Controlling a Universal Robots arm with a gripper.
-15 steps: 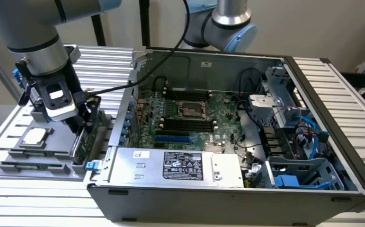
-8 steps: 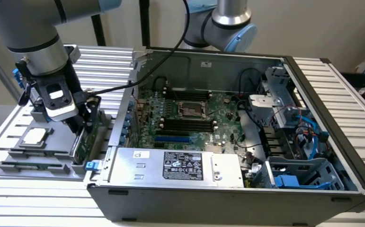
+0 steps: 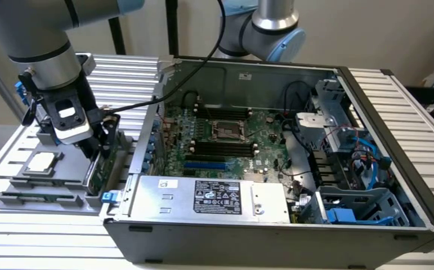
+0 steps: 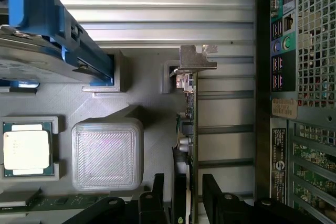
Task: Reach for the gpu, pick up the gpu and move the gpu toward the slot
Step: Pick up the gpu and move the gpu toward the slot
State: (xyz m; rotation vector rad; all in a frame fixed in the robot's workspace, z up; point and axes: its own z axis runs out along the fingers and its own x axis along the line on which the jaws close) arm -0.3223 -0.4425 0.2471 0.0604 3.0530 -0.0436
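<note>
Currently the black gripper (image 4: 182, 182) stands open astride the thin green circuit-board gpu (image 4: 192, 103). Closing off-centre could tilt or drop it.

A slatted table (image 3: 416, 107) bears a grey parts tray (image 3: 77, 169) beside a computer case (image 3: 277, 242).

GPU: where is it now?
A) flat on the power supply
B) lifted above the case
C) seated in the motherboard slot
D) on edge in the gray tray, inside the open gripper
D: the gpu stands on edge in the tray, with the open gripper straddling it.
</note>
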